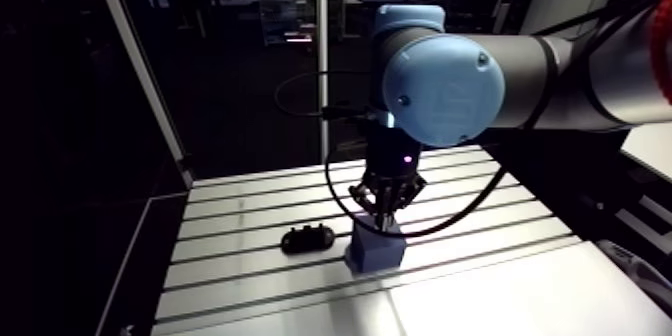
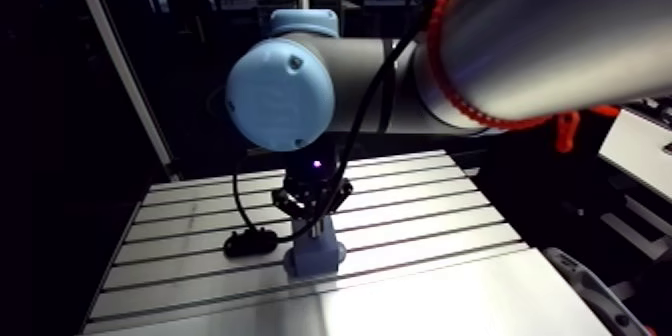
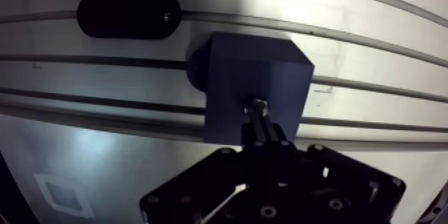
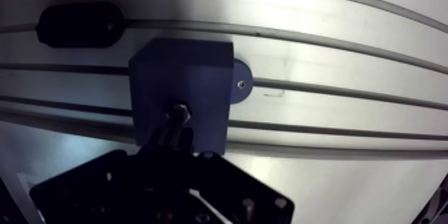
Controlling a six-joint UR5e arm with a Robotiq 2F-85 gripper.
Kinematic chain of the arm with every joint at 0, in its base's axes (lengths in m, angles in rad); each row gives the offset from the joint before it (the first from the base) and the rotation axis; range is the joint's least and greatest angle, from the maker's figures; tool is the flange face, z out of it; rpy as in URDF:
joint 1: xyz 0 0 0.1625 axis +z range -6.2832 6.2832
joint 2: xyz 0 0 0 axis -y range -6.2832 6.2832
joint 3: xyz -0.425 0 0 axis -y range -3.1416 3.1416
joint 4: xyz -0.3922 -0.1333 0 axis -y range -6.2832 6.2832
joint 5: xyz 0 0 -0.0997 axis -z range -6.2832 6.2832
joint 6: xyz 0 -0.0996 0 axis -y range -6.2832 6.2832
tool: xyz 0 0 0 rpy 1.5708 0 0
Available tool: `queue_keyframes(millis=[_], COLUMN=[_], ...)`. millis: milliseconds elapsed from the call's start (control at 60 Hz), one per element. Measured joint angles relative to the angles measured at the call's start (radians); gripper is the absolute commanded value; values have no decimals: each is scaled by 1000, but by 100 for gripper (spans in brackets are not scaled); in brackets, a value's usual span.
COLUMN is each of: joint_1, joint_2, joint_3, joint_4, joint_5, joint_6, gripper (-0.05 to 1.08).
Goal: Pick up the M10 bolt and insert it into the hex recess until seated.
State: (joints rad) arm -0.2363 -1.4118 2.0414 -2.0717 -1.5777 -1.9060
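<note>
A dark blue block (image 3: 230,73) stands on the slotted aluminium table (image 3: 373,33), with a round flange at its base. My gripper (image 3: 261,119) hangs right over the block's top face, and its fingers (image 3: 267,132) are pressed together on the M10 bolt (image 3: 257,105). The bolt's metal end shows at the fingertips, against the top of the block. The hex recess itself is hidden under the bolt and fingers. In the arm view the gripper (image 1: 383,218) comes straight down onto the block (image 1: 372,252).
A black oval part (image 3: 129,15) lies on a table slot just beyond the block, also seen as the black part (image 1: 307,237) to the block's left in the arm view. A smooth bright plate (image 1: 500,300) covers the table's front.
</note>
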Motion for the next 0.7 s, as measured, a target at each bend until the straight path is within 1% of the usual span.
queue_keyframes(millis=[700], joint_1=[-1], joint_2=[18], joint_3=[2], joint_4=[-15], joint_5=[1], joint_6=[-6], gripper=[106])
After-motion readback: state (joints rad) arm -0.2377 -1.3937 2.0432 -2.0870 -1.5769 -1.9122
